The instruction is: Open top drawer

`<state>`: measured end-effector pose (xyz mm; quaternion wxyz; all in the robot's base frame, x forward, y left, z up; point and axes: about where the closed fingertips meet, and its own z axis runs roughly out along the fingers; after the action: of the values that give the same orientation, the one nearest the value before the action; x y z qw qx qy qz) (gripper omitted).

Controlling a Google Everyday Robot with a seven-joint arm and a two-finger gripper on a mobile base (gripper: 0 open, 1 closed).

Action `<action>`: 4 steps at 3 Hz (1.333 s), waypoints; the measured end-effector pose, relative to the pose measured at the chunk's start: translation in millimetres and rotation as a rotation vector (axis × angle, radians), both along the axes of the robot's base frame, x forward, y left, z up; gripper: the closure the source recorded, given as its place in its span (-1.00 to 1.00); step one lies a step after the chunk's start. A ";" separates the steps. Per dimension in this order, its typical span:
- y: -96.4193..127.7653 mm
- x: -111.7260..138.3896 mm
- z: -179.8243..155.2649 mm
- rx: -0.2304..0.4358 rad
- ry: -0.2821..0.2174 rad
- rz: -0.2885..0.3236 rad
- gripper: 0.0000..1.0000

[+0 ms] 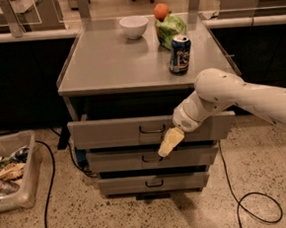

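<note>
You see the top drawer (105, 134) directly under the grey cabinet top (109, 64). Its front stands a little forward of the two narrower drawers (117, 161) below, and there is a dark gap above it. The gripper (163, 150) hangs in front of this drawer's lower edge, just right of and below its wire handle (151, 129). The fingers are wide open and hold nothing. On the top stand a soda can (179, 54), a white bowl (133, 26) and a green bag (172, 29).
</note>
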<state>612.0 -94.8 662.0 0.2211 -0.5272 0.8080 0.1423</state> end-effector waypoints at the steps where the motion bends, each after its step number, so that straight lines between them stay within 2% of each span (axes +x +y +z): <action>1: 4.1 -11.3 2.4 0.051 0.033 0.021 -1.00; 2: 4.3 -11.5 2.3 0.051 0.033 0.022 -1.00; 4: 10.1 -25.5 1.7 0.034 0.053 0.077 -1.00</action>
<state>586.5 -84.7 663.7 0.2028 -0.5499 0.7903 0.1784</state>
